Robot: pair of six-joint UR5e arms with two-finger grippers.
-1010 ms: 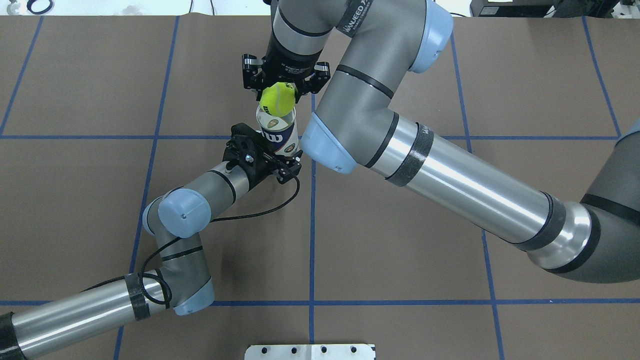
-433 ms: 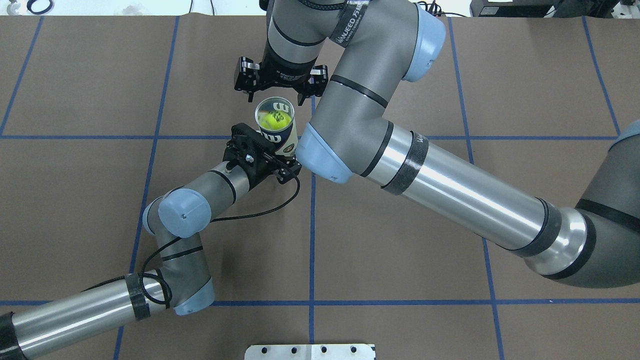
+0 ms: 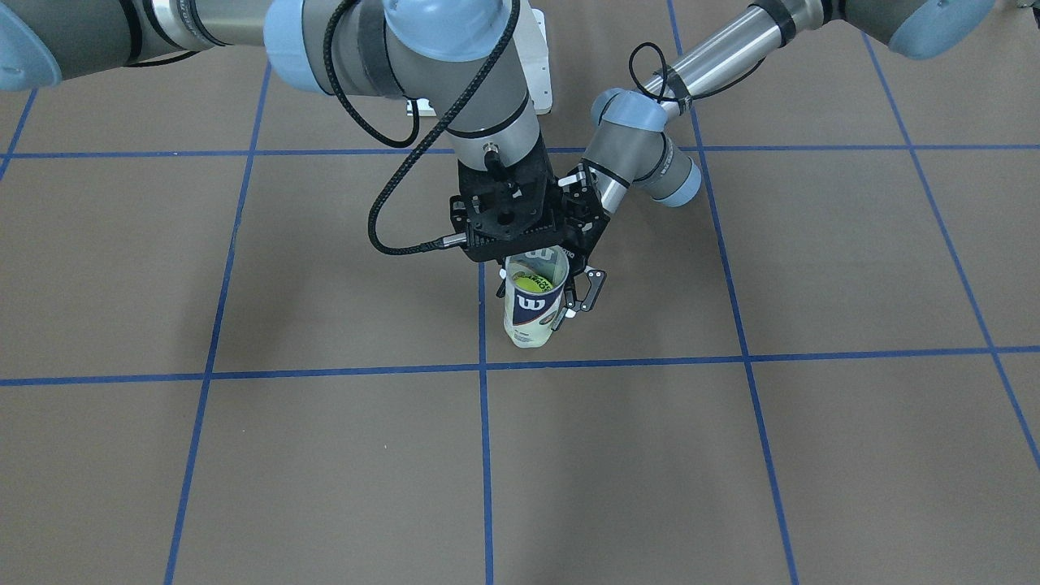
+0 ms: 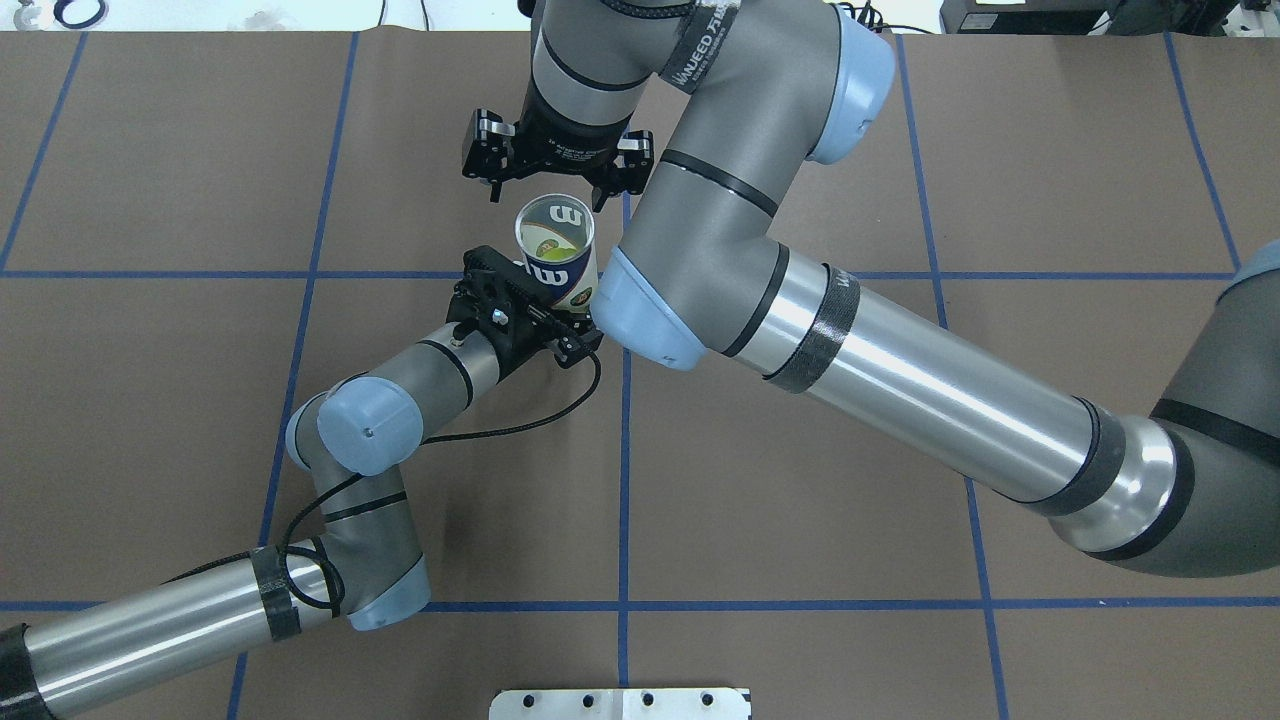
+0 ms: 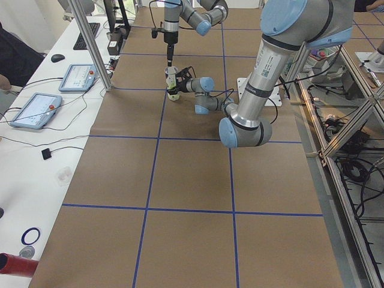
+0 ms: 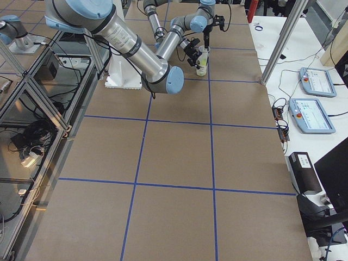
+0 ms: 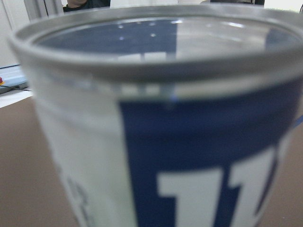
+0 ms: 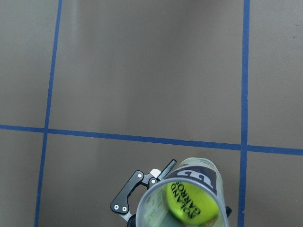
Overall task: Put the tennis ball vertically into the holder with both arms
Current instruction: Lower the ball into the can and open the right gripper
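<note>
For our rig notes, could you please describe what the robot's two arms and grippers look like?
Both the left arm and right arm are round tubes, matte grey at the joints and shiny silver between, with light-blue end caps and black bands. A black cable loops along the left arm; a lettered strap wraps the right. The left gripper and right gripper are black.

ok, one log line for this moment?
ball: inside upright can | left gripper: open around can | right gripper: open, empty, above can | insert: done
</note>
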